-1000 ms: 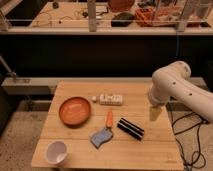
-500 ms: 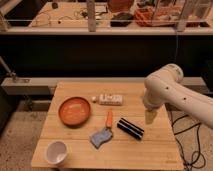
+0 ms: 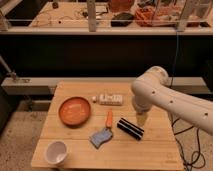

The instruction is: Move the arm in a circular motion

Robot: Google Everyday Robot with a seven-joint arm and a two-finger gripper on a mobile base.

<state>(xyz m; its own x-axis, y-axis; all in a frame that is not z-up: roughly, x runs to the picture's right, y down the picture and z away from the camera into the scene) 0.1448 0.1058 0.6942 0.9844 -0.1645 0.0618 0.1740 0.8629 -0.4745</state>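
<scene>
Arm (image 3: 167, 97) reaches in from 4 o'clock and bends over the 3 o'clock side of the desk (image 3: 150, 152). Its tan tool (image 3: 141, 119) points down just beside the black box (image 3: 130, 128), and I cannot tell if it is open or closed. The orange bowl (image 3: 75, 111) sits at 9 o'clock, and the white cup (image 3: 56, 151) at 7 o'clock.
</scene>
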